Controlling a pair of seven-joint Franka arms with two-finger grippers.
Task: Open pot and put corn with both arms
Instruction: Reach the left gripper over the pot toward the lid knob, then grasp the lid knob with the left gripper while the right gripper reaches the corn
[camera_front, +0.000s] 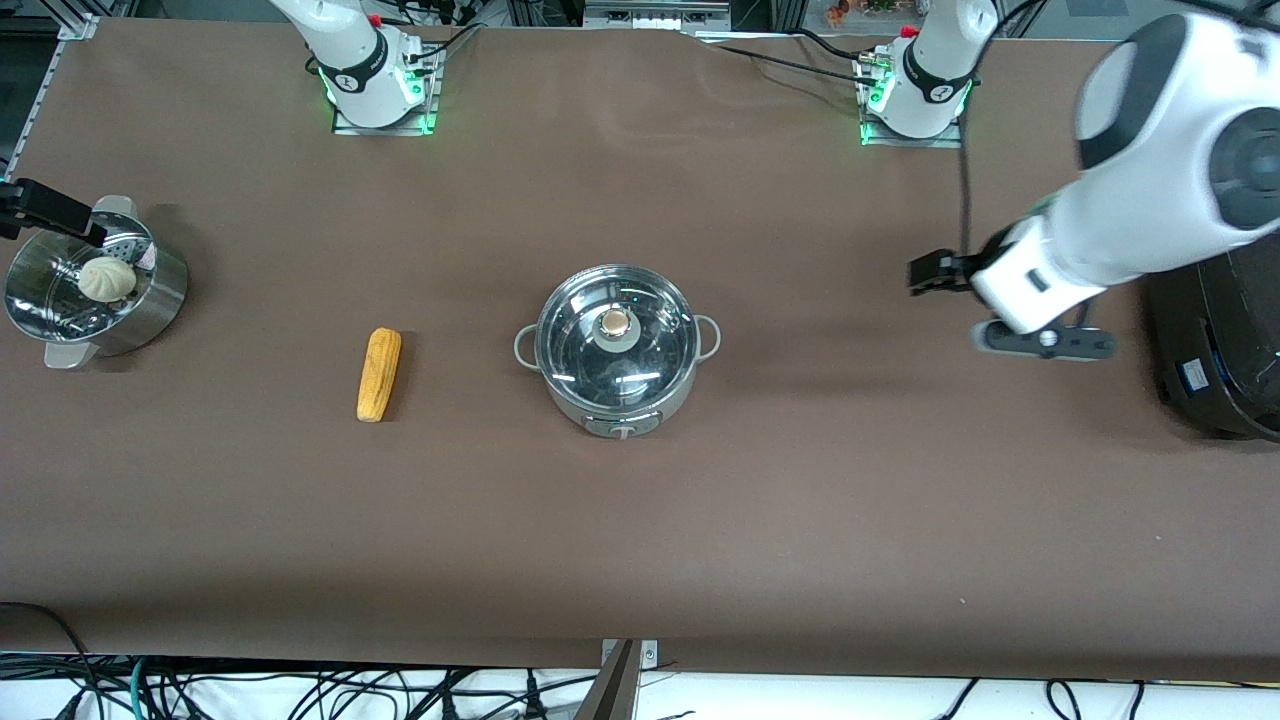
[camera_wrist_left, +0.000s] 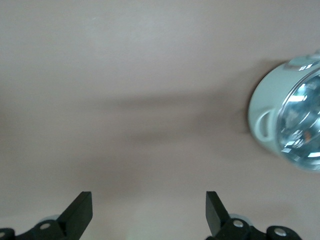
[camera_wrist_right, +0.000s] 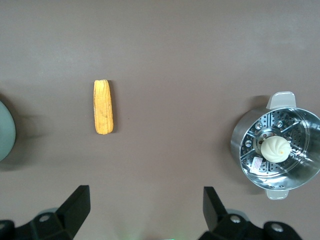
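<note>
The steel pot (camera_front: 617, 345) stands mid-table with its glass lid and tan knob (camera_front: 617, 322) on. It also shows in the left wrist view (camera_wrist_left: 290, 120) and, as a sliver, in the right wrist view (camera_wrist_right: 5, 131). The corn (camera_front: 379, 374) lies on the table beside the pot, toward the right arm's end; the right wrist view shows it too (camera_wrist_right: 103, 107). My left gripper (camera_front: 918, 274) is open and empty over bare table between the pot and the black cooker; its own view shows it wide apart (camera_wrist_left: 149, 210). My right gripper (camera_front: 60, 213) is open and empty (camera_wrist_right: 146, 207), high up by the steamer basket.
A perforated steel steamer basket (camera_front: 150, 300) with a pale bun (camera_front: 107, 278) stands at the right arm's end, also in the right wrist view (camera_wrist_right: 240, 150). A big black cooker (camera_front: 1215, 350) stands at the left arm's end. Brown table cover (camera_front: 640, 520) lies nearer the camera.
</note>
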